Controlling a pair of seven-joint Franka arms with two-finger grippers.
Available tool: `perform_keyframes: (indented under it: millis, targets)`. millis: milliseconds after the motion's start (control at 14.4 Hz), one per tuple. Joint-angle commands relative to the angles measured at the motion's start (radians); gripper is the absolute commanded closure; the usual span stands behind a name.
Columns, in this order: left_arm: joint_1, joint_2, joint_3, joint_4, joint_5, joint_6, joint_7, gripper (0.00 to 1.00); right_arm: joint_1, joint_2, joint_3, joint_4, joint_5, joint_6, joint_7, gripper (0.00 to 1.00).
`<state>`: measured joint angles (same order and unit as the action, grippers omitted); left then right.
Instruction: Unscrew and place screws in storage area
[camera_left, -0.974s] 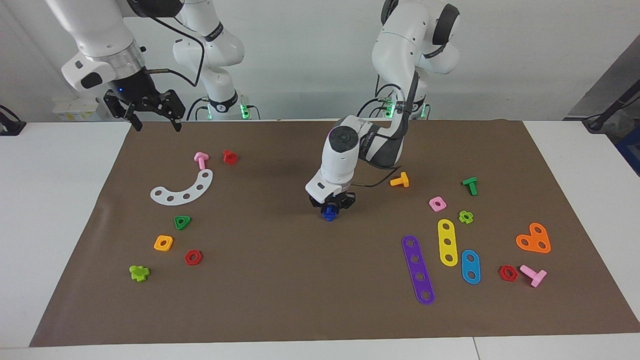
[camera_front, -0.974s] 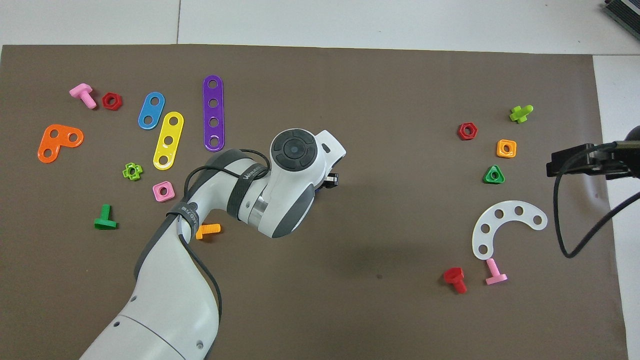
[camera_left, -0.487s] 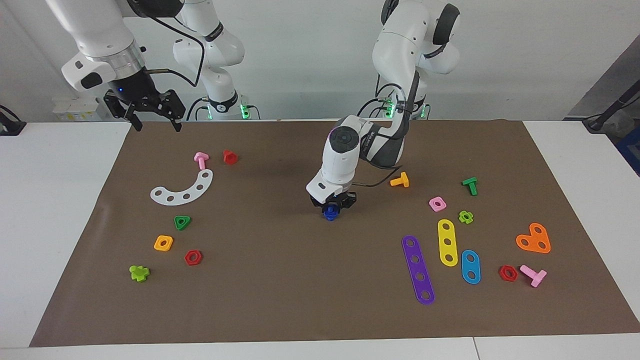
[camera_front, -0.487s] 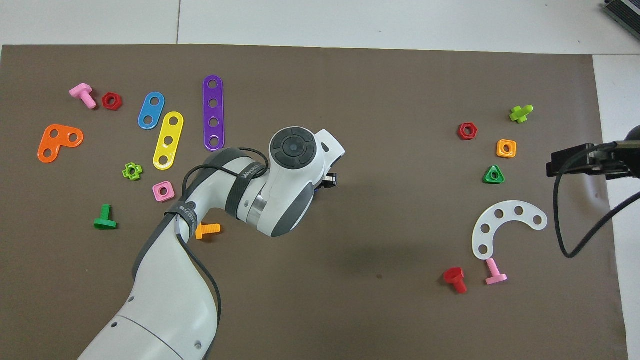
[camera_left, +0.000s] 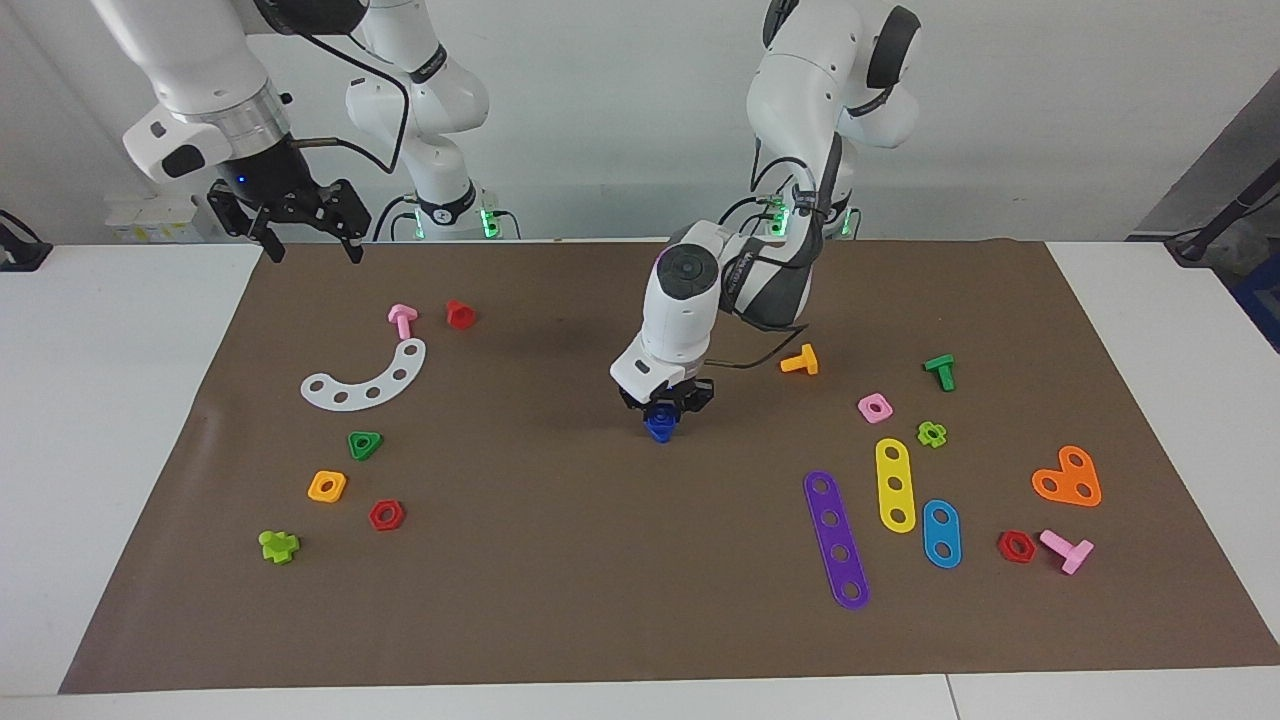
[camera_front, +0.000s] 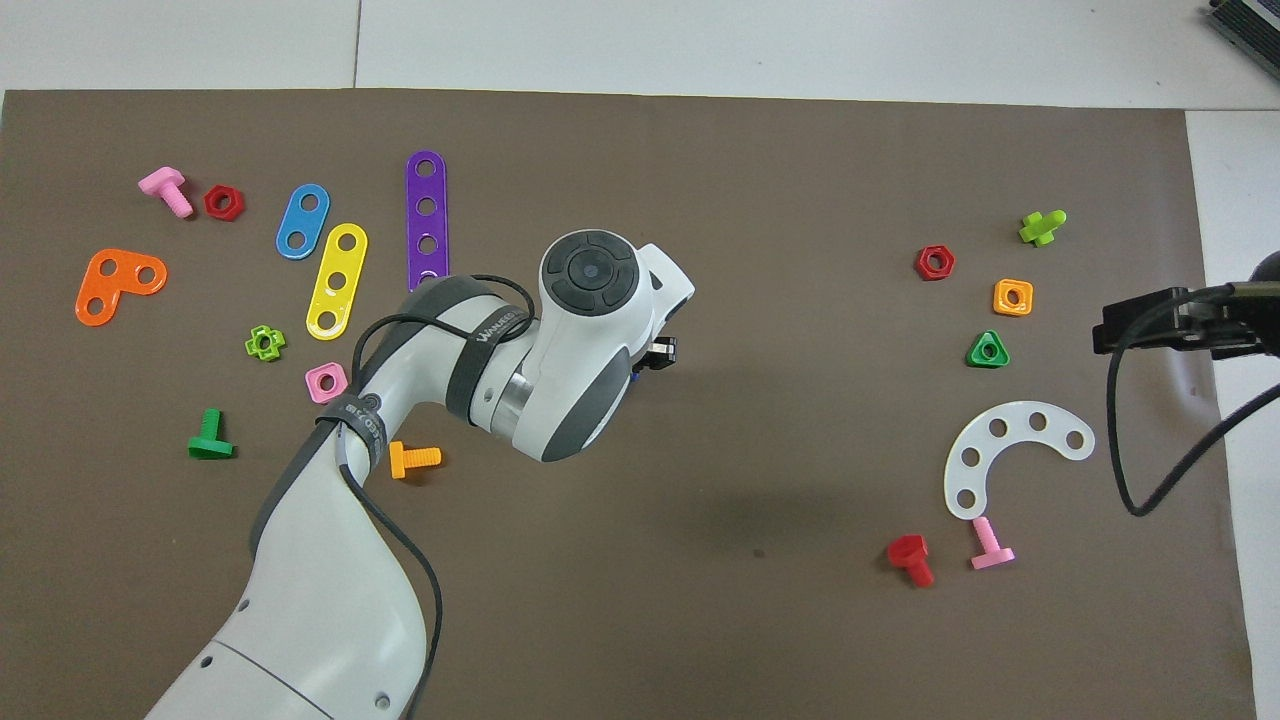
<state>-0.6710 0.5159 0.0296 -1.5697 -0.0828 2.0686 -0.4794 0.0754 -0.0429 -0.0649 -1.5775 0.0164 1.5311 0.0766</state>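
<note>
The blue screws (camera_left: 657, 430) show as one small blue piece low over the middle of the brown mat (camera_left: 560, 560). My left gripper (camera_left: 660, 416) points straight down and is shut on its top. I cannot tell whether the piece touches the mat. In the overhead view the left arm's wrist (camera_front: 585, 345) hides most of the gripper and the blue piece. My right gripper (camera_left: 305, 238) hangs open and empty, high over the mat's side edge at the right arm's end, and waits there. No storage area stands out in either view.
Toward the right arm's end lie a white curved strip (camera_left: 365, 378), a pink bolt (camera_left: 402, 320), a red bolt (camera_left: 459, 314), a green triangular nut (camera_left: 364, 445) and several other nuts. Toward the left arm's end lie an orange bolt (camera_left: 800, 360), coloured strips (camera_left: 836, 538) and more small parts.
The left arm's forearm and wrist have risen a little with the blue piece, which stays in the shut gripper. The right arm has not moved.
</note>
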Motion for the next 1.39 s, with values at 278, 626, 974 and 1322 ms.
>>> perform_keyframes:
  millis: [278,626,974,1322]
  targets:
    - [0.137,0.056,0.000,0.211,0.003,-0.193,0.024,0.62,-0.005,-0.015,0.002,-0.019,0.016,0.009,-0.020,0.00]
    - [0.301,-0.006,0.001,0.090,-0.032,-0.177,0.276,0.64,-0.005,-0.015,-0.001,-0.021,0.016,0.006,-0.017,0.00]
    - [0.376,-0.144,0.004,-0.209,-0.032,-0.014,0.458,0.65,0.026,-0.008,0.008,-0.018,0.016,0.037,-0.014,0.00]
    - [0.381,-0.209,0.006,-0.365,-0.032,0.093,0.493,0.62,0.187,0.050,0.011,-0.053,0.019,0.164,0.165,0.00]
